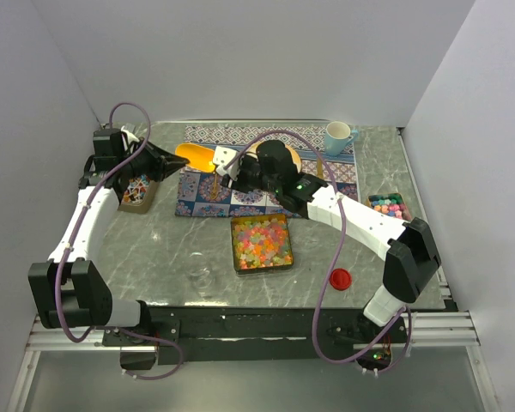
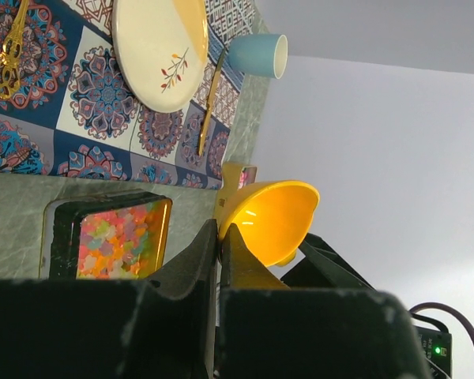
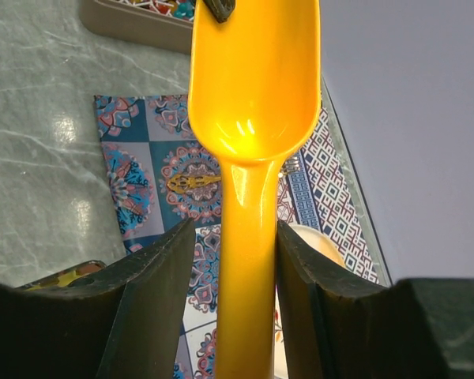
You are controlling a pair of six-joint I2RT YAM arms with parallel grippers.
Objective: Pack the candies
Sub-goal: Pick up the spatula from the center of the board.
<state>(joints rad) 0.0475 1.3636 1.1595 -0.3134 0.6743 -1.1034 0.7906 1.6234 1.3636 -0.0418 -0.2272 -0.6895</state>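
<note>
The candies fill a square gold-rimmed tin at the table's middle; the left wrist view shows them as candies too. A yellow scoop hangs in the air over the patterned mat. My left gripper is shut on the rim of the scoop's bowl, its jaws pinched together at the left gripper's tips. My right gripper straddles the scoop's handle. Its jaws stand open, with a gap on the left side. The bowl of the scoop is empty.
A patterned mat carries a cream plate, gold cutlery and a light-blue cup. A box of mixed sweets sits at the left, another box at the right. A red lid and a clear jar lie near the front.
</note>
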